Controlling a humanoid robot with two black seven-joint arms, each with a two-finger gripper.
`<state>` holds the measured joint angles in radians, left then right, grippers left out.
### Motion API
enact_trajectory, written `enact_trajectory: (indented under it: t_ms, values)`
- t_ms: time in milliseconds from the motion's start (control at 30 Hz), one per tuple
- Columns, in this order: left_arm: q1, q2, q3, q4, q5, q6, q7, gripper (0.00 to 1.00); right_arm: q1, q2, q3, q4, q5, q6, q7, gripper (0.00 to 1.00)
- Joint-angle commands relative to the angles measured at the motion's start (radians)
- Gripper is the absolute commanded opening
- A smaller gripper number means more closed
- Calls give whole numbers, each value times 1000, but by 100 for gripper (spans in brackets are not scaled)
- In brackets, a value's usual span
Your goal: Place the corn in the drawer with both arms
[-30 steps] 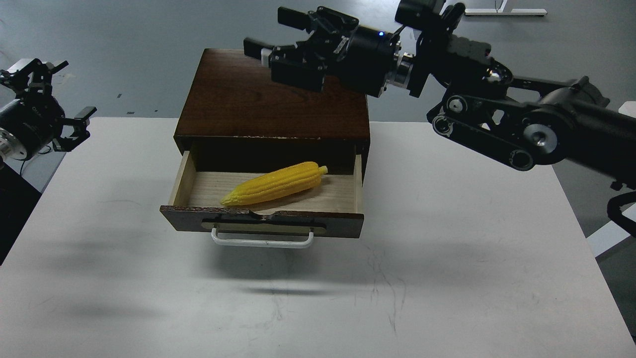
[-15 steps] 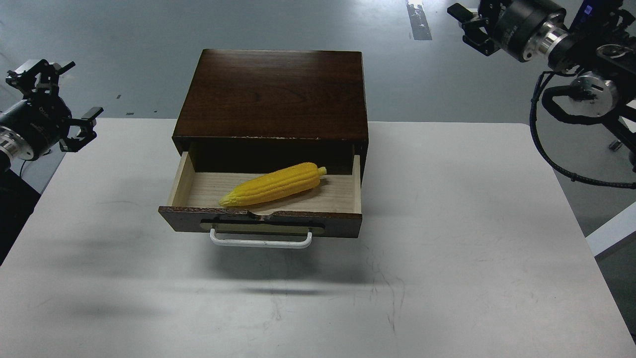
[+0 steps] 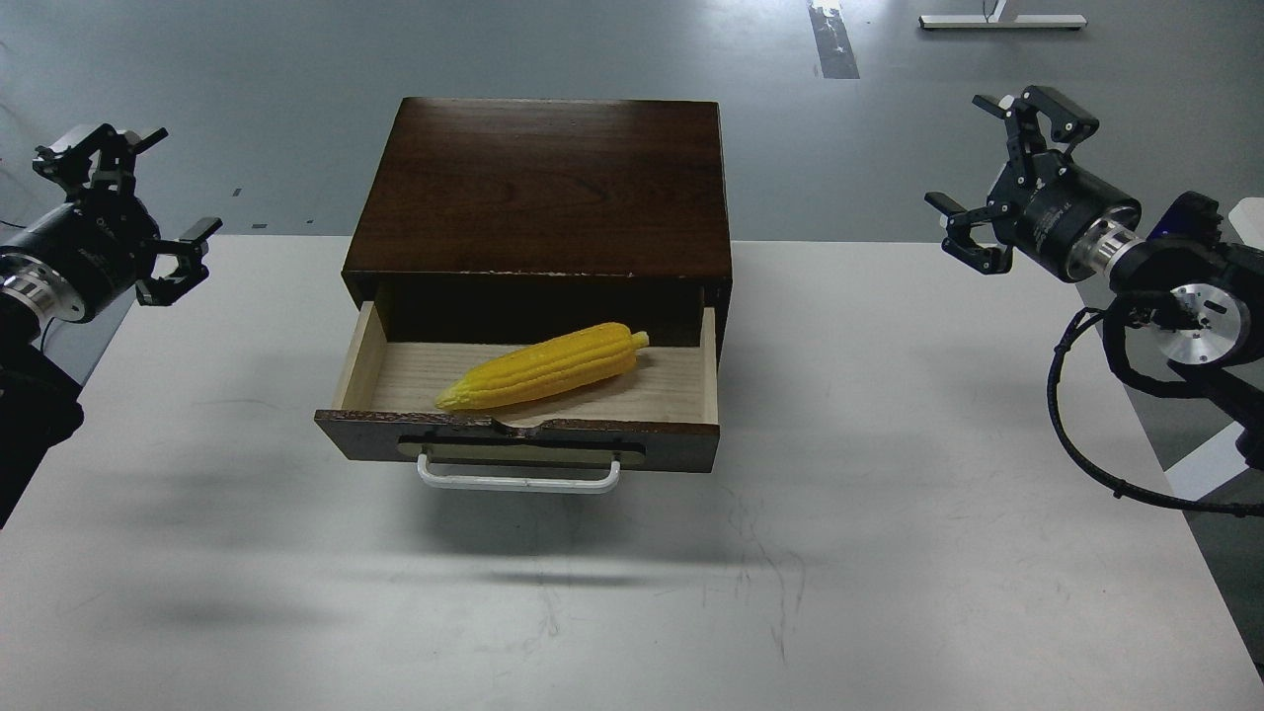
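Observation:
The yellow corn (image 3: 545, 365) lies at a slant inside the open drawer (image 3: 681, 395), its pointed tip near the front left and its stub end toward the back right. The drawer is pulled out of the dark wooden cabinet (image 3: 543, 188); its white bar handle (image 3: 518, 478) faces me. My left gripper (image 3: 133, 212) is open and empty, above the table's far left corner. My right gripper (image 3: 997, 173) is open and empty, above the table's far right edge, well away from the cabinet.
The white table (image 3: 889, 513) extends in front of and beside the cabinet, with scuff marks near the front middle. The grey floor lies beyond the far edge. My right arm's cables (image 3: 1086, 444) hang past the right table edge.
My right arm has swung from above the cabinet top out to the far right and lowered. My left gripper has shifted slightly right. The corn and drawer have not moved.

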<state>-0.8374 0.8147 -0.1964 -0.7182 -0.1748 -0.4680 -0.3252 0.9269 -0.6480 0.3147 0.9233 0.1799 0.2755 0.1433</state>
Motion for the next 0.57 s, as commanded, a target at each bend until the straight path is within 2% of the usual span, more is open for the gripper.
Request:
enact_trajectory:
  t_ms: [0, 534]
  values:
    - [1, -12, 0, 0, 0, 0, 2, 98, -40, 4, 21, 0, 1, 1, -8, 100]
    - [3, -49, 0, 39, -2, -14, 8, 98, -65, 16, 21, 2, -3, 2, 6, 100]
